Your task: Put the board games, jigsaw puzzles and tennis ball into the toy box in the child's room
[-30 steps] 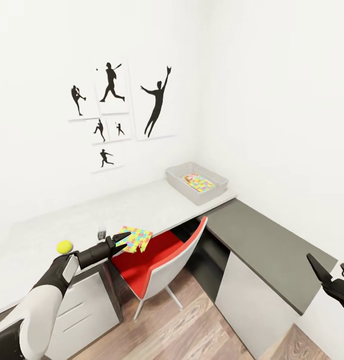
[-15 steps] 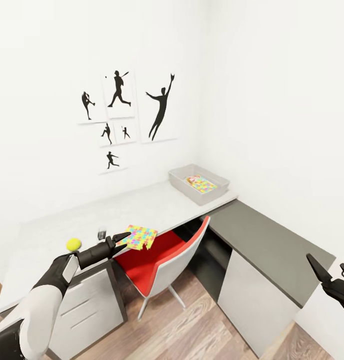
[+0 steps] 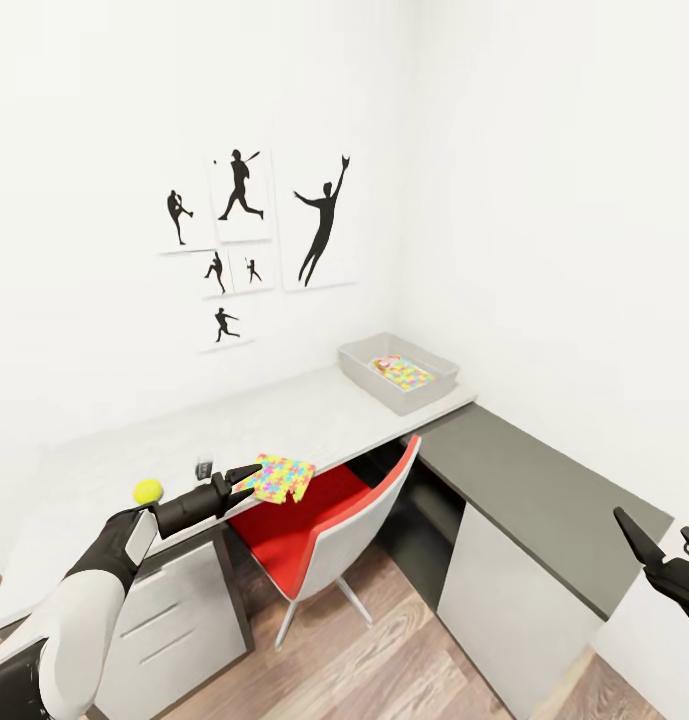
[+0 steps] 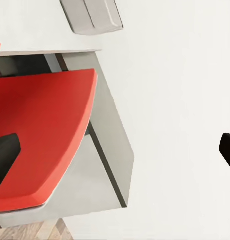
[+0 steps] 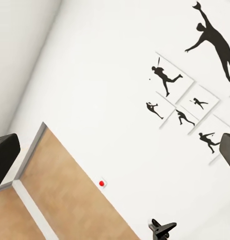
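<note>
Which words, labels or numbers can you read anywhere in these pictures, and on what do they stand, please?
None can be read.
Wall pictures: black baseball silhouettes, no lettering.
Puzzle at the left tool: coloured pieces, no print.
Toy box: something colourful lies inside, too small to show any text.
Ball: no visible marking.

Toy box at centre right of the frame, on the surface's far end, with a jigsaw puzzle inside. Tennis ball at lower left on the surface. Second jigsaw puzzle right of it, over the chair.
</note>
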Controlling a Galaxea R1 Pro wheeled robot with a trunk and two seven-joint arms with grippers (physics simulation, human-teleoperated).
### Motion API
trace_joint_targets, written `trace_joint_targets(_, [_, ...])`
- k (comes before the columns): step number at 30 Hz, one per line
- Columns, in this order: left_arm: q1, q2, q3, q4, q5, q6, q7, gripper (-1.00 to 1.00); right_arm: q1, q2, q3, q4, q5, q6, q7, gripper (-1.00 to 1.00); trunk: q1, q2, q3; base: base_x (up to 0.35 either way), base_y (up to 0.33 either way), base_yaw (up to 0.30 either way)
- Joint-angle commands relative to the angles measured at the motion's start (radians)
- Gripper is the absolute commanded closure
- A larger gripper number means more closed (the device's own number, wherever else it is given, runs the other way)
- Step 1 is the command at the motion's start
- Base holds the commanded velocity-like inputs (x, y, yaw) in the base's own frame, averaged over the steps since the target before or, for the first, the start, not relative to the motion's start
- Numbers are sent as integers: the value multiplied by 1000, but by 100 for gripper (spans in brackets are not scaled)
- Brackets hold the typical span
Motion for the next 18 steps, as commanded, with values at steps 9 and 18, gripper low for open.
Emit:
trace_joint_targets(9, [-1, 0, 3, 1, 1, 7, 3, -100, -1, 1, 0, 6, -3, 8, 1, -100, 35, -64, -29, 0, 0, 0])
trace_joint_targets(18, [-1, 0, 1, 2, 0, 7, 9, -100, -1, 7, 1, 2, -2, 4, 0, -100, 69, -127, -57, 0, 0, 0])
